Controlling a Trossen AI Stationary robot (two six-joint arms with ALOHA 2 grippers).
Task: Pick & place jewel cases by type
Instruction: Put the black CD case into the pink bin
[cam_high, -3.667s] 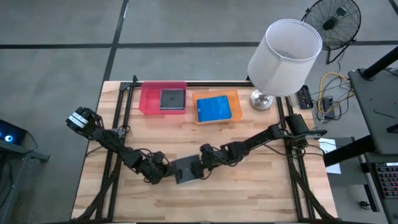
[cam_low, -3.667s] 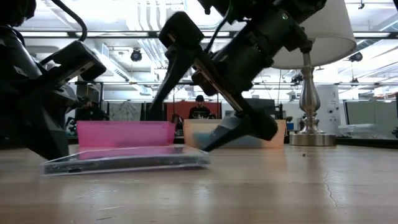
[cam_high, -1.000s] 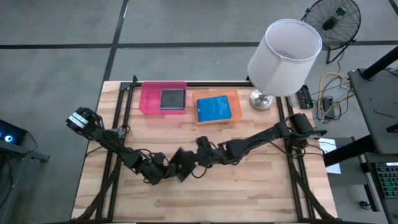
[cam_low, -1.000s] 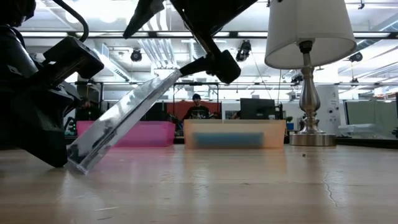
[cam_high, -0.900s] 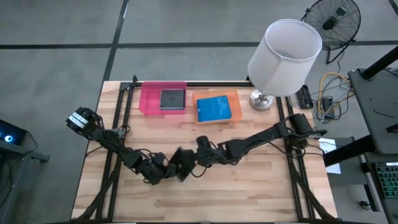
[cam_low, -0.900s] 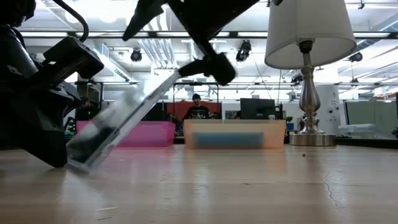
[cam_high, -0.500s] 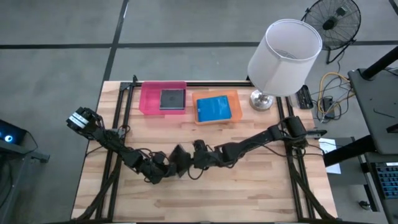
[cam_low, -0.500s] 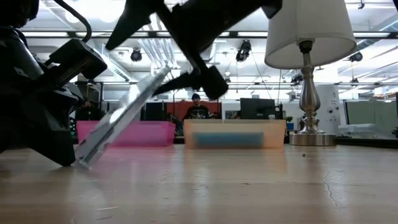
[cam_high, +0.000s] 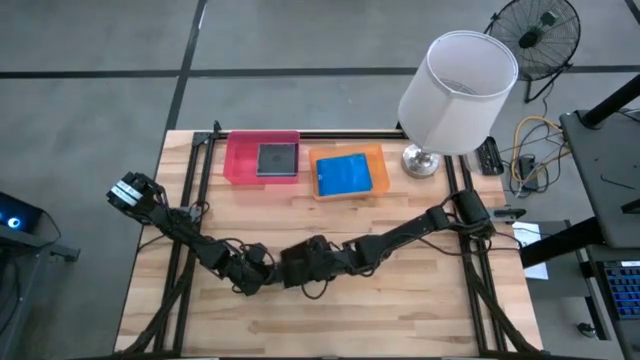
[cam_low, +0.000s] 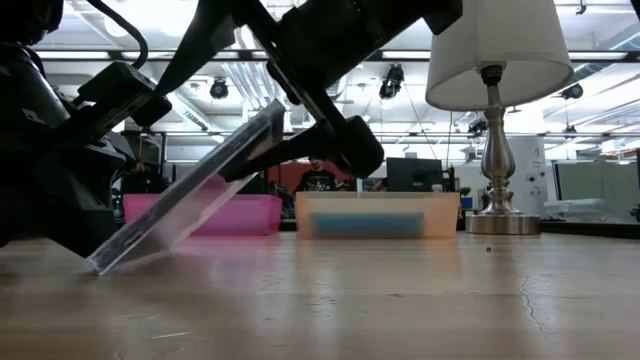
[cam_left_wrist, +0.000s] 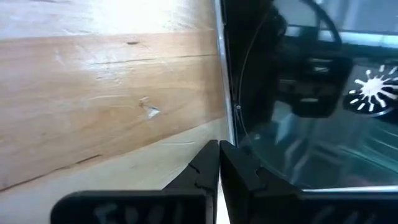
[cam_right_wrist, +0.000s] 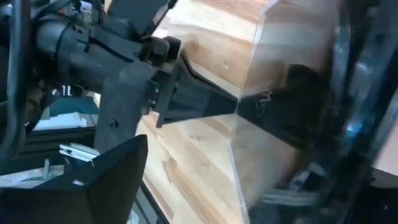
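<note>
A clear, dark-backed jewel case (cam_low: 190, 200) stands tilted near the middle of the table, its lower edge (cam_low: 100, 262) on the wood and its upper edge raised. My left gripper (cam_high: 260, 269) is shut and sits at that lower edge. My right gripper (cam_high: 300, 263) is open, with one finger above the case's raised part and the other below it. At the far side, a dark case (cam_high: 277, 159) lies in the pink tray (cam_high: 236, 160) and a blue case (cam_high: 345, 174) in the orange tray (cam_high: 376, 160). My left gripper has its shut fingertips (cam_left_wrist: 217, 152) against the case's lower edge (cam_left_wrist: 229, 118), slanting down from the table's left side. That edge rests on the table. My right gripper has its lower finger (cam_low: 320, 150) under the case's raised part (cam_low: 262, 140), coming from the table's right. The case leans on that finger; whether the upper finger touches the case cannot be told.
A lamp with a white shade (cam_high: 458, 90) and metal base (cam_high: 421, 161) stands at the far right corner. Bare wood lies toward the near edge (cam_high: 330, 330). A person shows far off in the room behind the trays (cam_low: 320, 175).
My right gripper has moved up and toward the table's left, closer to my left gripper, so its open fingers now reach farther over the case's raised part. The case stays tilted, its lower edge still on the table at my left gripper.
</note>
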